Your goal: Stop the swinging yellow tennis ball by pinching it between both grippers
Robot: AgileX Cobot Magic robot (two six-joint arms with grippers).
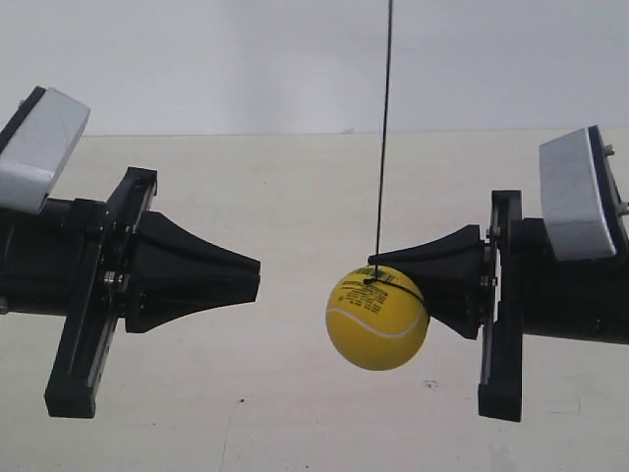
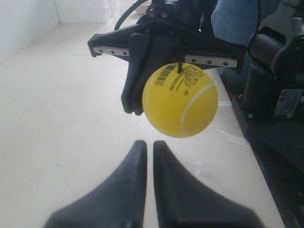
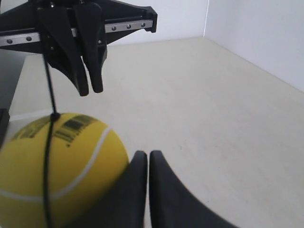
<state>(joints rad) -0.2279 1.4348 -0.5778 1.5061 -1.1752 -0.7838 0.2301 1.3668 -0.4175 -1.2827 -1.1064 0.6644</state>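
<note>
Status: closing-in step, pinch not made yet. The yellow tennis ball point(image 1: 377, 317) hung on its string point(image 1: 383, 138) clear above the counter point(image 1: 295, 423), well in from the far edge. It sat right up against my R gripper point(image 3: 144, 154). The tip side looked to be touching it in the R wrist cam, but I couldn't confirm real contact. My L gripper point(image 2: 148, 142) was apart from it, w/ a clear gap between tip and ball in the ext view. L fingers point(image 2: 126, 190) and R fingers point(image 3: 166, 190) were each squeezed together to a hairline slit w/ nothing held, so each pair made one blunt cone. Ball centre hung a bit lower than both cone tips. I couldn't tell swing direction from a single moment. Next move, imo: bring L in toward R till it meets the ball's free side, w/ R as backstop and both tips dropped a touch to hit the ball's middle. Risk: off-centre contact on that smooth skin and it squirts out sideways, so approach slow
</note>
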